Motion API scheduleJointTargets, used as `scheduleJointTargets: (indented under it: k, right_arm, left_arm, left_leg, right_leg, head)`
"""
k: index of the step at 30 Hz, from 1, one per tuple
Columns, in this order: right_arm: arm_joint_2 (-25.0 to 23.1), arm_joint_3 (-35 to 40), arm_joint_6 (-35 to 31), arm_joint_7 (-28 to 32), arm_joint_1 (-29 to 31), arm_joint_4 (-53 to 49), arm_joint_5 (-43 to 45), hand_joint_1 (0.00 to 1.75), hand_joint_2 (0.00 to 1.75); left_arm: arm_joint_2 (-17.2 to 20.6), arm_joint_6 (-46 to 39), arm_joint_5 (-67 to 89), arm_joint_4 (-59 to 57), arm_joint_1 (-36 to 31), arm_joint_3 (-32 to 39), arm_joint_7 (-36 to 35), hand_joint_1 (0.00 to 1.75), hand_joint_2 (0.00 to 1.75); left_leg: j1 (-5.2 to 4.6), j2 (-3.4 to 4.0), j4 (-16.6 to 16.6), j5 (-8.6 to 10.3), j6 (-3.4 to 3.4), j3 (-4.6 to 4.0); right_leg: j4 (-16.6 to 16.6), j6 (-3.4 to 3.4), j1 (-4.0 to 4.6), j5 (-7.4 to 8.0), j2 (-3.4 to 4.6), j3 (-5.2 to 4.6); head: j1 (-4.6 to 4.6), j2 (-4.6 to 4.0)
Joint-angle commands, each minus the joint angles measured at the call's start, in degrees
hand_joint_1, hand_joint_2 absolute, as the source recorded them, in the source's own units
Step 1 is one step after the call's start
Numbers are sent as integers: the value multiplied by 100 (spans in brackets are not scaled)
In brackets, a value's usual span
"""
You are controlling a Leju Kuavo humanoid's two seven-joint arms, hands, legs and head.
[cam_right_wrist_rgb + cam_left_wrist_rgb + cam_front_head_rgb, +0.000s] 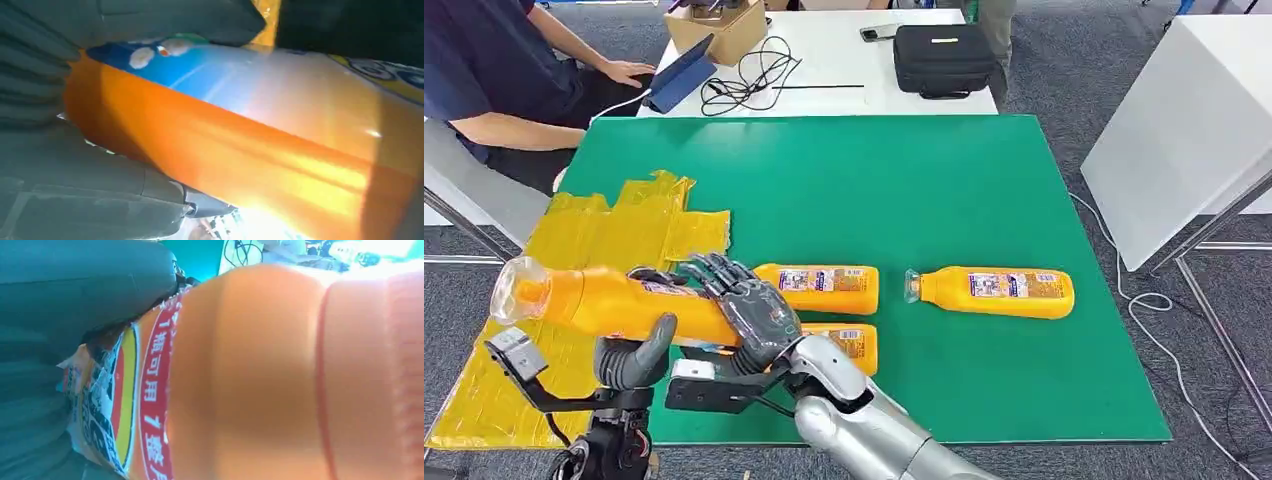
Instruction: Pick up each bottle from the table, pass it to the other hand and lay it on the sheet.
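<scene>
Orange plastic bottle (614, 303) held level in mid-handover, gripped by both the right robot hand (749, 310) at its labelled base and the left robot hand (632, 360) under its middle, partly over the crinkled yellow plastic sheet (639, 225). Likely next: loosen the right robot hand, then lay the bottle on that sheet. Three more orange bottles (994, 291) lying past the right robot hand on the green tabletop (904, 190).

Sheet (624, 225) left of bottles (994, 291) (on table (904, 180)).
</scene>
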State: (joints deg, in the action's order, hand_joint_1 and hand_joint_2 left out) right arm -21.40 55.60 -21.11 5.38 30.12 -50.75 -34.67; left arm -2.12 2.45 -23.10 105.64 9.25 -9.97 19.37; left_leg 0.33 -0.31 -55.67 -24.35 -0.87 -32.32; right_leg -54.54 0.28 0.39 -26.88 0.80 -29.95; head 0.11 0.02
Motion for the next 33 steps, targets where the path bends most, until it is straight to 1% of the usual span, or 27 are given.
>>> scheduleJointTargets:
  k: [1, 2, 3, 6, 7, 8, 11, 14, 16, 19, 20, 21, 22, 23, 24, 25, 26, 27, 28, 29, 30, 31, 32, 33]
  right_arm:
    - [258, -341, 52, -49, -1, 164, -19, 0, 0]
    - [934, -1419, 144, 181, -299, -1458, 280, 0, 0]
    - [1209, -1945, 188, -83, -457, -2104, -66, 0, 0]
    - [1205, -2052, 208, -106, -452, -2217, -81, 0, 0]
    - [1230, -2074, 215, -112, -444, -2270, -71, 0, 0]
    - [1240, -2085, 218, -115, -444, -2293, -66, 0, 0]
    - [1240, -2085, 218, -115, -444, -2293, -66, 0, 0]
    - [1233, -2068, 219, -112, -461, -2286, -71, 0, 0]
    - [1231, -2080, 182, -113, -469, -2296, -54, 0, 0]
    - [1401, -2072, 124, -124, -500, -2583, -6, 0, 0]
    - [1448, -2107, 117, -140, -528, -2695, 20, 0, 0]
    - [1459, -2126, 230, -86, -505, -2785, 166, 0, 0]
    - [1466, -2169, 222, -79, -510, -2873, 208, 0, 0]
    - [1475, -2208, 222, -72, -519, -2945, 259, 0, 0]
    - [1549, -2296, 242, -62, -546, -3164, 335, 0, 0]
    - [1585, -2380, 284, -64, -595, -3314, 410, 0, 0]
    - [1611, -2432, 311, -62, -622, -3395, 427, 0, 0]
    - [1675, -2524, 337, -48, -672, -3535, 426, 0, 0]
    - [1720, -2568, 347, -35, -699, -3587, 403, 0, 0]
    - [1744, -2613, 344, -30, -729, -3611, 383, 0, 0]
    - [1859, -2615, 352, -37, -765, -3609, 385, 0, 0]
    - [1930, -2644, 361, 106, -795, -3541, 540, 0, 0]
    - [1947, -2656, 386, 212, -805, -3496, 647, 0, 0]
    - [1955, -2662, 399, 261, -808, -3458, 713, 0, 0]
  left_arm:
    - [-58, 33, 5, 84, -213, 218, 34, 175, 175]
    - [224, -17, -92, 477, 194, 977, 47, 175, 175]
    - [273, 505, -206, -400, -346, 1086, -88, 175, 175]
    - [314, 446, -49, -572, -529, 986, -99, 175, 175]
    - [338, 392, 2, -630, -597, 959, -117, 175, 175]
    - [344, 382, 4, -643, -621, 952, -119, 175, 175]
    - [344, 382, 4, -643, -621, 952, -119, 175, 175]
    - [352, 382, 4, -635, -608, 956, -119, 175, 175]
    - [360, 306, 74, -599, -596, 965, -118, 175, 175]
    - [444, 48, 287, -704, -795, 1003, -133, 175, 175]
    - [471, -21, 350, -743, -844, 1042, -134, 175, 175]
    - [492, -235, 500, -666, -761, 1195, -82, 175, 175]
    - [535, -279, 542, -611, -690, 1286, -74, 175, 175]
    - [563, -312, 583, -593, -654, 1350, -70, 175, 175]
    - [577, -351, 649, -575, -590, 1489, -68, 175, 175]
    - [561, -407, 780, -576, -568, 1577, -53, 175, 175]
    - [551, -457, 899, -581, -559, 1639, -43, 175, 175]
    - [552, -627, 1220, -630, -558, 1755, -8, 175, 175]
    - [553, -710, 1413, -689, -579, 1820, 13, 175, 175]
    - [558, -859, 1692, -766, -617, 1876, 47, 175, 175]
    - [642, -2374, 3242, -1085, -898, 1867, 300, 175, 175]
    - [807, -3698, 5297, -1438, -1245, 1749, 201, 175, 175]
    - [852, -4135, 6085, -1678, -1446, 1732, 39, 175, 175]
    - [782, -4245, 6904, -1908, -1665, 1776, -143, 175, 175]
  left_leg:
    - [7, -20, 4, -10, -1, 31]
    - [-1, -13, 4, -1, -1, 12]
    - [4, -16, 3, -6, 1, 21]
    - [6, -16, 0, -2, 1, 6]
    - [2, -13, 7, -5, -1, 21]
    - [-4, -46, 6, 6, -2, 8]
    - [-4, -25, 6, 4, -2, 10]
    - [-3, -28, 5, 3, -1, 14]
    - [2, -28, 3, -6, 2, 30]
    - [-2, -27, 1, 3, 0, 10]
    - [2, -31, -1, -2, 1, 18]
    - [-2, -32, 0, 5, 0, 4]
    - [0, -35, -1, 2, 0, 10]
    - [3, -25, -3, -4, 1, 18]
    - [-2, -13, 0, 0, 0, 10]
    - [1, -11, -2, -6, 0, 20]
    - [0, -9, 0, 0, -1, 7]
    - [4, -10, -2, -7, 0, 18]
    - [-2, -17, 1, 1, -1, 7]
    - [4, -22, 0, -7, -1, 21]
    - [0, -19, 3, 0, -1, 13]
    - [1, -33, 5, 3, -1, 15]
    - [4, -43, 5, 1, -1, 24]
    - [0, -44, 7, 9, 0, 11]
  right_leg:
    - [18, 14, 7, -11, -31, 46]
    - [8, 7, -1, -5, -19, 18]
    - [12, 11, 4, -8, -25, 33]
    - [9, 7, 6, -3, -21, 15]
    - [14, 11, 2, -5, -20, 29]
    - [6, 10, -4, -4, -43, 20]
    - [8, 9, -5, 3, -20, 18]
    - [9, 8, -4, 1, -25, 22]
    - [14, 12, 0, -6, -31, 41]
    - [7, 8, -3, 1, -25, 18]
    - [8, 11, 1, -3, -31, 29]
    - [4, 9, -4, 1, -29, 11]
    - [6, 10, -2, -1, -34, 19]
    - [6, 12, 1, -4, -27, 26]
    - [4, 9, -3, 2, -12, 13]
    - [5, 12, 0, -2, -12, 26]
    - [5, 9, -1, 3, -7, 11]
    - [7, 13, 3, -3, -14, 26]
    - [5, 10, -2, 0, -19, 14]
    - [11, 14, 4, -6, -29, 34]
    - [10, 10, -1, -1, -21, 22]
    - [13, 11, 0, -1, -36, 29]
    - [17, 15, 3, -5, -49, 44]
    - [13, 9, 0, 0, -48, 27]
  head:
    - [2, 0]
    - [2, 0]
    - [2, 0]
    - [2, 0]
    - [-2, 0]
    - [4, 0]
    - [-2, 0]
    - [0, 0]
    - [0, 0]
    - [-2, 0]
    - [-2, 0]
    - [-2, 0]
    - [-2, 0]
    - [0, 0]
    - [-2, 0]
    - [-2, 0]
    - [-2, 0]
    - [0, 0]
    - [-2, 0]
    - [-2, 0]
    - [-2, 0]
    - [0, 0]
    - [-2, 0]
    - [0, 0]
